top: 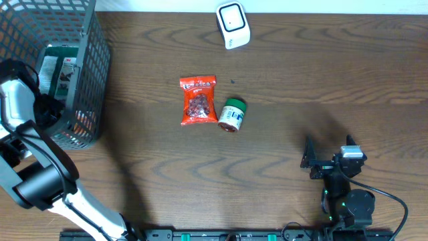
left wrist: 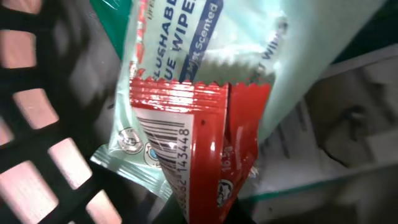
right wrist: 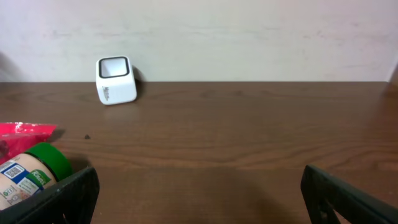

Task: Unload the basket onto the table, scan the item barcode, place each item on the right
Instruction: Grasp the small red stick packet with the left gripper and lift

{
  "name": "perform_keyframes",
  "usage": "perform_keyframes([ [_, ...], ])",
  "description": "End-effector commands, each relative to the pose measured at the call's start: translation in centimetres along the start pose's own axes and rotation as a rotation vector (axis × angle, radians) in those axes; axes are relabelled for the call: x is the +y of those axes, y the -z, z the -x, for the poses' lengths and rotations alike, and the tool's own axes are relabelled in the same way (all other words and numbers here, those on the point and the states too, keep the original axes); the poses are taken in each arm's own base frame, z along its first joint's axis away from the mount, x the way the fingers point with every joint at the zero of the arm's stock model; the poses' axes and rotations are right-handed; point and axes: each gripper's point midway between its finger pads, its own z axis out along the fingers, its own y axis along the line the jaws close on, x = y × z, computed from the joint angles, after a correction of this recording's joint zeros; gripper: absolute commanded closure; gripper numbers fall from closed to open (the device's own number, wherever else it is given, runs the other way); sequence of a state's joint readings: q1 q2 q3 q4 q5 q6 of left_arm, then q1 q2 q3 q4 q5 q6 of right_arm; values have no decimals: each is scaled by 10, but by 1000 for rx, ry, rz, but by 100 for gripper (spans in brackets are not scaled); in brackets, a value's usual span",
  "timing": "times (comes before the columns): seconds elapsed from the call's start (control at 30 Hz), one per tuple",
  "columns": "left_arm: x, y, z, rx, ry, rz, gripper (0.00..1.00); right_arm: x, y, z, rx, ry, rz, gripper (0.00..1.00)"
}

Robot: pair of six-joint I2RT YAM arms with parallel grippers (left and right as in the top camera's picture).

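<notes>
Dark wood table (top: 314, 80) carries a plastic basket (top: 93, 60); inside it the left gripper (top: 52, 107) is clenched, apparently on the red packet (left wrist: 211, 143) — long axis pointing straight ahead of it, barcode (left wrist: 165, 140) showing. The scanner (top: 233, 25) lies well off to its right and ahead; the right gripper (top: 309, 161) is released, empty.

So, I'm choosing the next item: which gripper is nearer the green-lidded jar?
Right. The right gripper, open, is right of the jar and nearer the robot; the left gripper is far left, inside the plastic basket.
</notes>
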State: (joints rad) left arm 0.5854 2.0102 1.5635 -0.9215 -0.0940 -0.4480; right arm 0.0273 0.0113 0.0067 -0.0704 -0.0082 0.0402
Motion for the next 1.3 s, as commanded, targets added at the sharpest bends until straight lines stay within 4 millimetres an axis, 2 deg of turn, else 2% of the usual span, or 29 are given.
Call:
perform_keyframes([
  [0.0,-1,50,14,-120,19,-65,93,-1,0,0,0,4,-3,1],
  [0.17,3,120,28,-298,50,-166,93,-1,0,0,0,4,-3,1],
  [0.3,12,181,31,-446,75,-252,93,-1,0,0,0,4,-3,1],
  [0.37,16,211,27,-514,81,-293,93,-1,0,0,0,4,-3,1],
  [0.5,22,258,12,-614,73,-363,93,-1,0,0,0,4,-3,1],
  [0.6,22,280,-1,-655,48,-403,93,-1,0,0,0,4,-3,1],
  [0.8,10,290,-13,-669,-17,-431,93,-1,0,0,0,4,-3,1],
  [1.07,2,283,-17,-635,-53,-434,93,-1,0,0,0,4,-3,1],
  [1.13,-7,289,-18,-646,-99,-478,93,-1,0,0,0,4,-3,1],
  [1.27,-20,315,-22,-671,-175,-572,93,-1,0,0,0,4,-3,1],
])
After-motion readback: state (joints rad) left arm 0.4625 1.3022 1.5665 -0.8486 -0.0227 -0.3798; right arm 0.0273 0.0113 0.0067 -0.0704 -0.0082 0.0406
